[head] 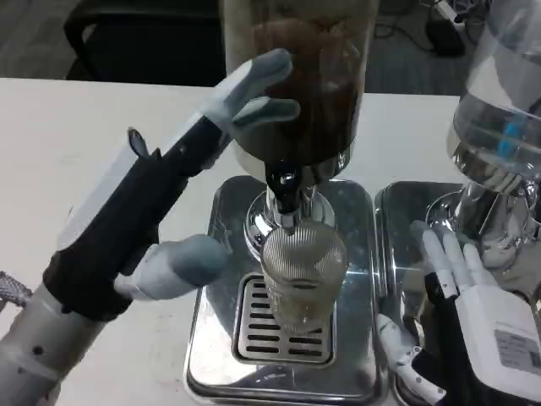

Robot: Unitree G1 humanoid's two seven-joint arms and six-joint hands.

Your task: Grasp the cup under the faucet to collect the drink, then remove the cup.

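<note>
A clear ribbed cup (pixel 303 272) stands upright on the grille of a steel drip tray (pixel 221 338), directly beneath the black faucet (pixel 284 188) of a dispenser filled with dark drink (pixel 296 76). My left hand (pixel 161 203) is raised and open, fingers spread; its fingertips (pixel 258 85) lie over the dispenser's tank and its thumb (pixel 188 260) hangs just left of the cup, apart from it. My right hand (pixel 461 317) is open to the right of the cup, fingers stretched over the neighbouring tray, holding nothing.
A second steel tray (pixel 397 211) on the right carries a dispenser with clear liquid (pixel 499 110). Bare white table (pixel 51 161) spreads to the left. Dark chairs and floor lie beyond the far table edge.
</note>
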